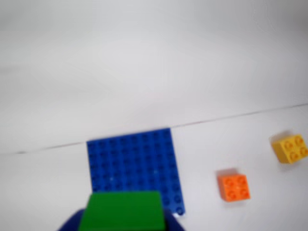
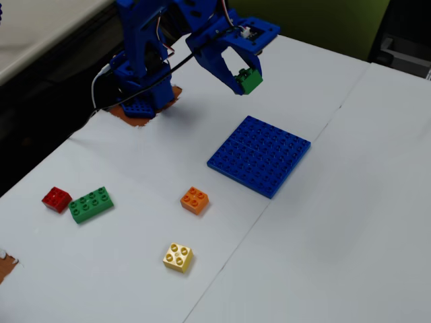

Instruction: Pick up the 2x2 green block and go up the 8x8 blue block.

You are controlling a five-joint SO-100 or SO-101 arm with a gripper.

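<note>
One glossy square green block (image 2: 250,80) in gripper (image 2: 245,81) above studded blue baseplate (image 2: 259,155).

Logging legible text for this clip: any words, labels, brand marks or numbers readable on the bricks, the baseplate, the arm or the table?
None can be read in either view.
Large flat blue studded baseplate: plain studs, no print.
Small green plastic brick held in the blue tool: no marking shows.
Small orange brick and small yellow brick: stud tops too small and blurred to show any lettering.
</note>
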